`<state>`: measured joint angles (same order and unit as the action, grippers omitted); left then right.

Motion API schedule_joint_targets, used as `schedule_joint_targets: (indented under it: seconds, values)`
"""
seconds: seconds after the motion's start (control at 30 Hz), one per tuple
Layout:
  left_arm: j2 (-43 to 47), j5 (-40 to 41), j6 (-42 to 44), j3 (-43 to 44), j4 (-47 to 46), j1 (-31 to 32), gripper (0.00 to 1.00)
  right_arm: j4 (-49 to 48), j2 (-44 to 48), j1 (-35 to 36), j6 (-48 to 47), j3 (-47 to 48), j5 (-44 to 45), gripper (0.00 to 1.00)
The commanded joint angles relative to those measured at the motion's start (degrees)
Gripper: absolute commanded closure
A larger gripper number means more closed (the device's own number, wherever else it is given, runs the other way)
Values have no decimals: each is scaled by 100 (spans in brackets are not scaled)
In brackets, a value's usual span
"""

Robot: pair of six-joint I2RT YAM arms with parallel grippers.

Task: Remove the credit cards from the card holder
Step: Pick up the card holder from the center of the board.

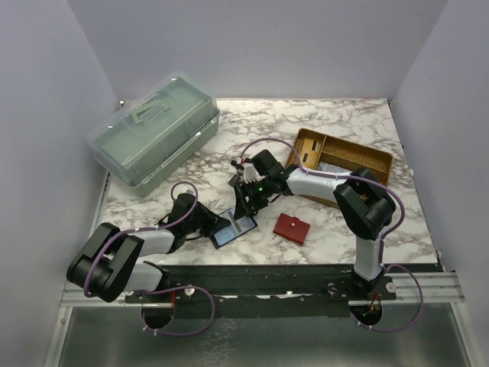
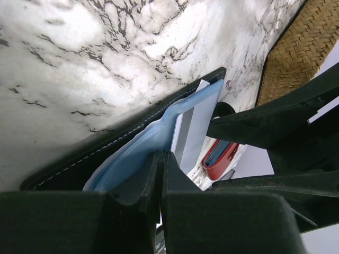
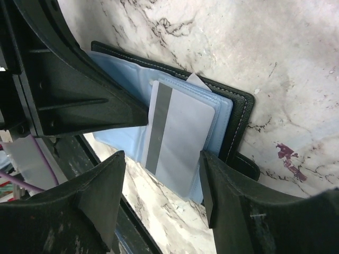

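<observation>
Top view. Card holder [image 1: 233, 227], black cover, lies open on the marble tabletop [image 1: 336, 122]. Left gripper [image 1: 216, 227] sits at one edge of the holder and right gripper [image 1: 243, 212] comes down close beside it, over the holder. Red wallet [image 1: 292, 228] is near the right jaws, apart from them. Wicker tray [image 1: 344, 157] lies behind the right jaws, under that arm. Lidded green box [image 1: 153, 128] stands well beyond the left jaws.

Left wrist view. Left gripper [image 2: 160, 161]: jaws together, pinched on the edge of a blue sleeve [image 2: 127, 164] of the card holder [image 2: 132, 138]. Credit card [image 2: 192, 129], pale with a grey stripe, lies on the sleeve just ahead of the jaw tips. The red wallet [image 2: 220, 156] and the wicker tray [image 2: 302, 47] show further ahead.

Right wrist view. Right gripper [image 3: 161, 159]: jaws apart, one finger on each side of the credit card [image 3: 183, 140]. The card lies on the blue sleeve [image 3: 127, 74] inside the open card holder [image 3: 241, 114]. Cannot tell whether it is still tucked in a pocket. A gap shows between the card and one finger [image 3: 103, 196]. Contact at the other finger cannot be told.
</observation>
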<state>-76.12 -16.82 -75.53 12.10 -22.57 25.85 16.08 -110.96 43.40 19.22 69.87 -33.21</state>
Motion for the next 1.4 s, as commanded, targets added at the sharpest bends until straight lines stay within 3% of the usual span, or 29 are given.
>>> schedule_joint_targets:
  seconds: [0.0, 0.47, 1.37]
  values:
    - [-366, 506, 320, -293, 835, 26, 100, -66, 52, 34, 262, -153, -681, 38]
    - [-90, 504, 231, -451, 813, 26, 100, -497, 192, -252, 799, -210, -1361, 44]
    - [118, 486, 157, -566, 815, 26, 100, -553, -763, -301, 1243, 307, -2147, 54]
